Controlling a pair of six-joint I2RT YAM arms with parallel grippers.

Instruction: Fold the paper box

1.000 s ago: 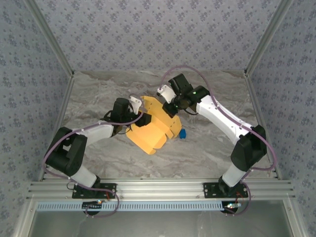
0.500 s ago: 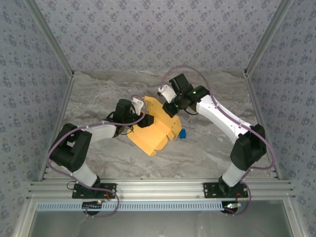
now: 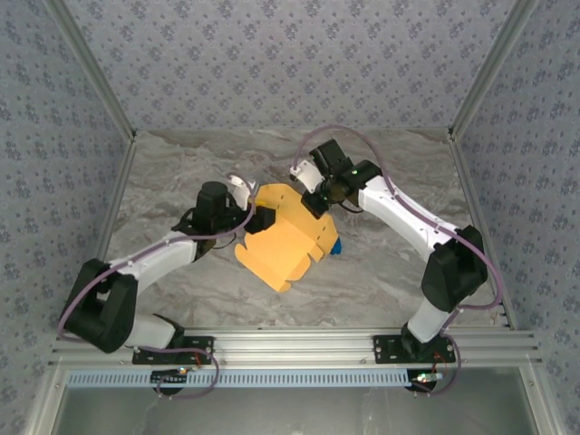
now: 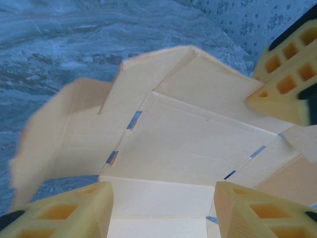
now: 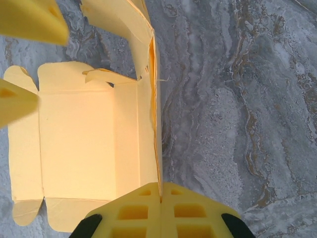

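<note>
At table centre in the top view, the paper box point(image 3: 285, 240) lay as a half-formed yellow-orange sheet on the marble table point(image 3: 172, 172), one edge just beside a small blue block point(image 3: 335, 246). The left gripper point(image 3: 263, 219) sat at the sheet's upper left and the right gripper point(image 3: 313, 201) close by at its upper edge. Both arms met over it, likely so one could hold while the other worked a flap.

Left wrist view: the left gripper point(image 4: 163, 193) had its jaws spread and clamped on nothing. Its two fingers point(image 4: 69, 213) stood well apart, with a flat panel of the paper box point(image 4: 188, 144) running between them. Side flaps stood raised around that panel, with creases showing. The right gripper's fingers point(image 4: 290, 69) showed at upper right, by the far wall. My guess: the spread jaws straddled the panel, ready to press or catch a flap.

Right wrist view: the right gripper point(image 5: 160, 191) was clenched on the thin upright wall of the paper box point(image 5: 79, 134), and the wall's edge ran straight into the seam between its pads. The base panel lay flat on the table point(image 5: 237, 99) left of that wall. The left gripper's fingers point(image 5: 29, 20) showed at upper left. My guess: the pinch held the wall upright and stopped the light card sliding. The fold looked partway done, walls not locked.
</note>
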